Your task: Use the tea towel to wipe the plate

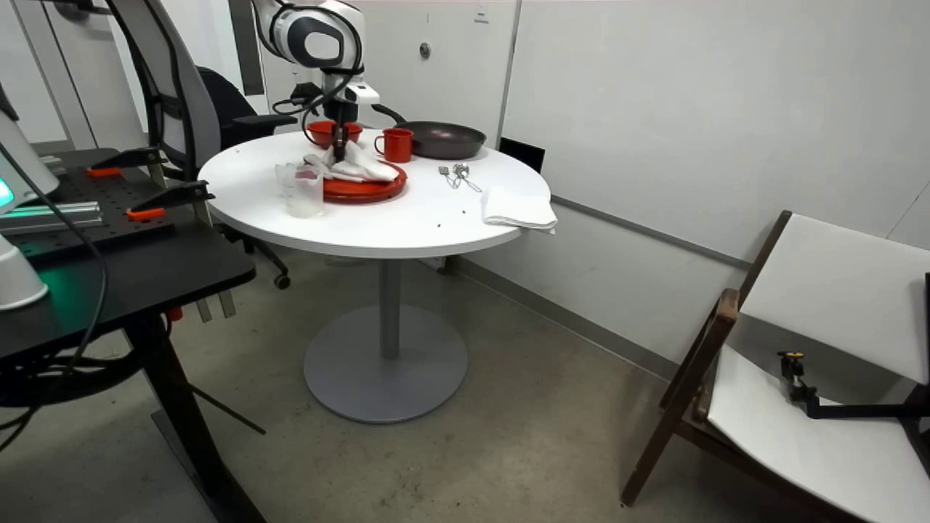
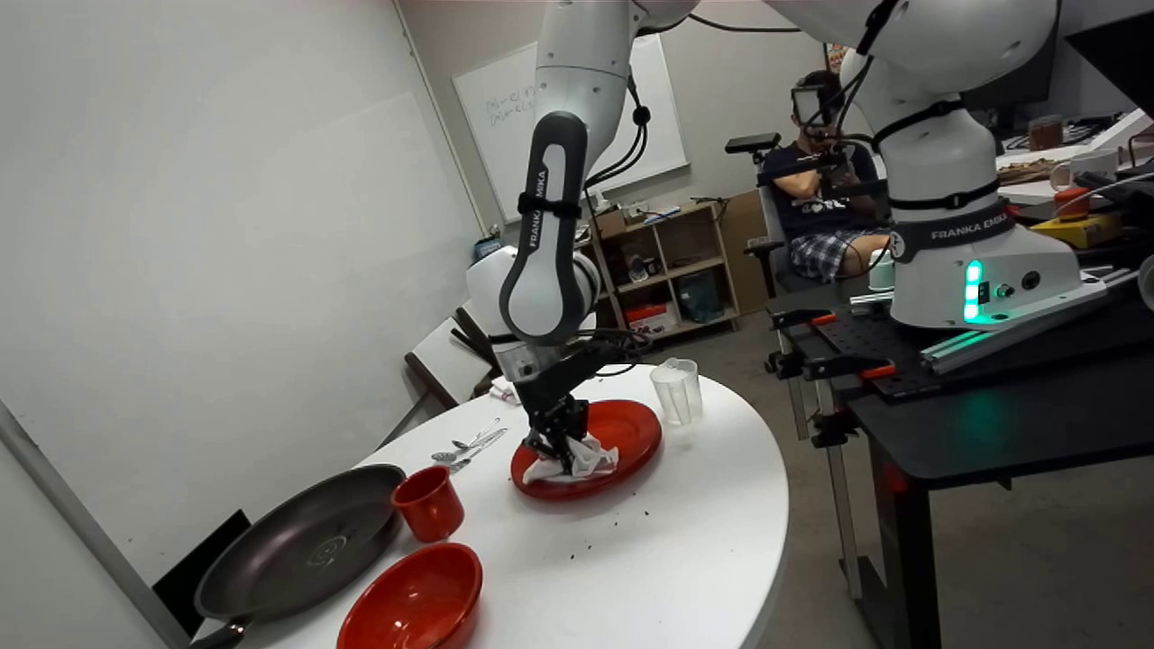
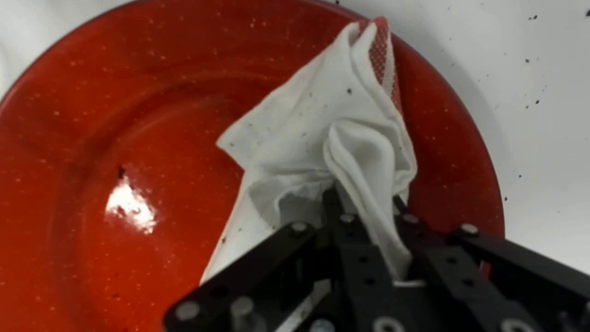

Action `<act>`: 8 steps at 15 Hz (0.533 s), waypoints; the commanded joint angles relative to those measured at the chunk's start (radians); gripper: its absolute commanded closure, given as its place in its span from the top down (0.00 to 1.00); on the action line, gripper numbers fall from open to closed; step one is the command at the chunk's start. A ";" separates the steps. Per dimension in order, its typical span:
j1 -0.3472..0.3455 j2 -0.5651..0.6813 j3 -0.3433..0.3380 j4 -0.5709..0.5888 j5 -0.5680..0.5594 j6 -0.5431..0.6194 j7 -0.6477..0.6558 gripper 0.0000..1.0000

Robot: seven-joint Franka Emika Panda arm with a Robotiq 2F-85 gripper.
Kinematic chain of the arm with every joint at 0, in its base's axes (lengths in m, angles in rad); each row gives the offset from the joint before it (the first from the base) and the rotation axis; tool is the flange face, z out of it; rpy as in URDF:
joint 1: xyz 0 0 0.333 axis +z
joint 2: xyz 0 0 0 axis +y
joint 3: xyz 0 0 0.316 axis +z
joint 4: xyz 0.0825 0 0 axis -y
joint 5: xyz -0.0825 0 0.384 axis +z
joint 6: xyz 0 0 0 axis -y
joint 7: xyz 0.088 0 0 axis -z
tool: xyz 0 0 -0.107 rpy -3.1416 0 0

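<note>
The bright red plate (image 3: 138, 263) lies flat on the white round table, and fine specks show on it in the wrist view. Crumpled on one side of it is the whitish tea towel (image 3: 295, 124), which has a red woven edge and a few dark crumbs. My gripper (image 3: 365, 200) is shut on the tea towel, with a fold rising between its fingers. Both exterior views show the gripper (image 1: 339, 154) pointing down over the plate (image 2: 631, 433), its tips in the cloth (image 2: 590, 460). The towel hides part of the plate, and the very fingertips are covered by cloth.
Clear plastic cups (image 1: 301, 192) stand close beside the plate. A red mug (image 2: 430, 505), a red bowl (image 2: 413, 599) and a black frying pan (image 2: 302, 541) share the table. Cutlery (image 1: 458, 174) and a folded white cloth (image 1: 517, 209) lie farther along. Dark crumbs dot the tabletop.
</note>
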 commanded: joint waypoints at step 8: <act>0.031 0.036 -0.087 0.033 -0.011 0.050 0.030 0.04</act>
